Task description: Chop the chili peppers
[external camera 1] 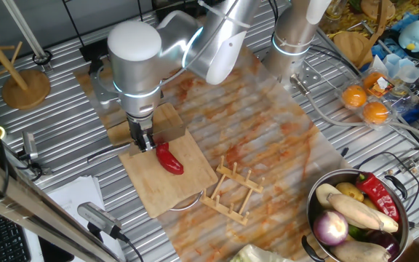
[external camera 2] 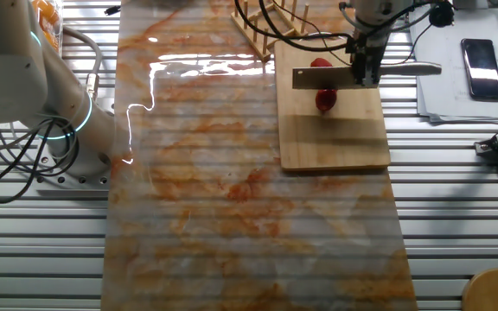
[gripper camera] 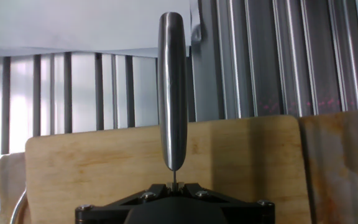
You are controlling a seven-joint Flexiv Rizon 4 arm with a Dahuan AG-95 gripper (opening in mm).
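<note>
A glossy bright-red chili pepper [external camera 1: 169,159] lies whole, as far as I can tell, on a bamboo cutting board [external camera 1: 188,185]. My gripper [external camera 1: 145,140] stands over the pepper's far-left end, shut on a steel knife. In the other fixed view the knife blade [external camera 2: 325,79] lies across the pepper [external camera 2: 325,100] and hides its middle; red shows above and below it, and the gripper [external camera 2: 366,69] grips at the blade's handle end. In the hand view the knife handle [gripper camera: 172,93] points away from the gripper [gripper camera: 174,185] over the board [gripper camera: 247,155]; the pepper is hidden there.
A wooden rack [external camera 1: 233,191] stands next to the board, on a stained plastic sheet [external camera 1: 268,124]. A metal bowl [external camera 1: 318,234] of mixed vegetables sits front right. A wooden stand [external camera 1: 26,87], a phone [external camera 2: 478,56], papers and a second arm's base [external camera 1: 293,44] lie around.
</note>
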